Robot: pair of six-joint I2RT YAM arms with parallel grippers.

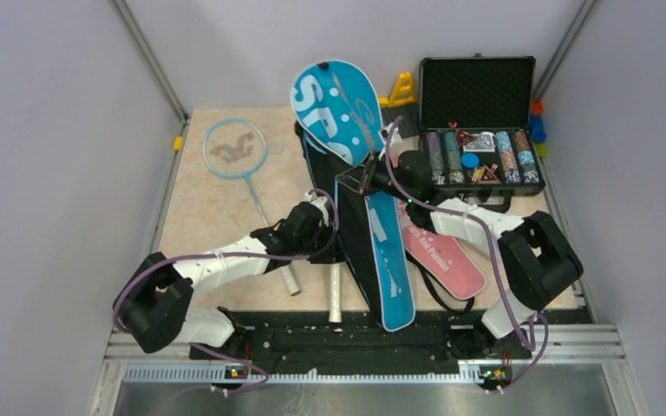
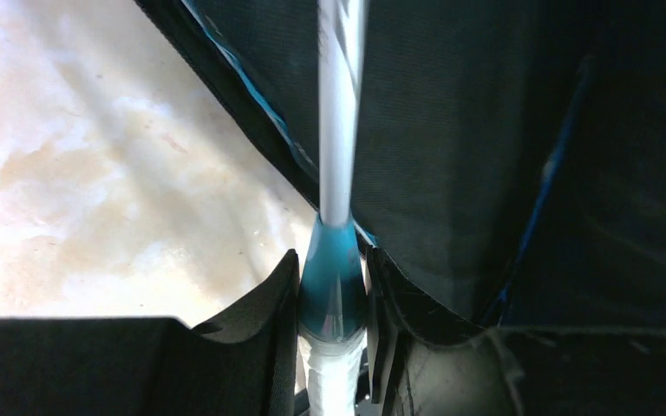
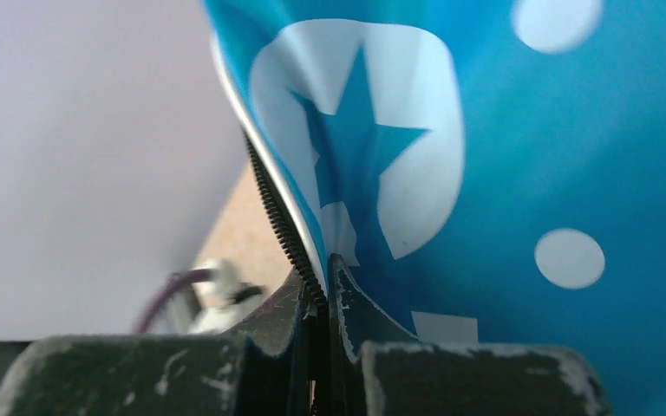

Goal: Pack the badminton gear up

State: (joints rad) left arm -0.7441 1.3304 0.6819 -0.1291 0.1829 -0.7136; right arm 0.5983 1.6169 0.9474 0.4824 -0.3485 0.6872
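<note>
My right gripper (image 1: pixel 366 179) is shut on the zipper edge of the blue "SPORT" cover (image 1: pixel 338 104) and holds its flap up; the right wrist view shows the fingers (image 3: pixel 351 308) pinching the cover (image 3: pixel 503 156) at the zipper. My left gripper (image 1: pixel 323 236) is shut on a racket (image 2: pixel 334 277) at the teal cone above its white handle (image 1: pixel 336 299). The shaft runs into the cover's black inside (image 2: pixel 451 130), and the racket's head is hidden. A second light-blue racket (image 1: pixel 235 149) lies flat at the back left. A pink cover (image 1: pixel 444 257) lies beside the blue one.
An open black case of poker chips (image 1: pixel 479 121) stands at the back right, close to my right arm. A yellow toy (image 1: pixel 401 89) is behind the blue cover. The second racket's handle (image 1: pixel 288 279) lies under my left forearm. Walls close in the table on both sides.
</note>
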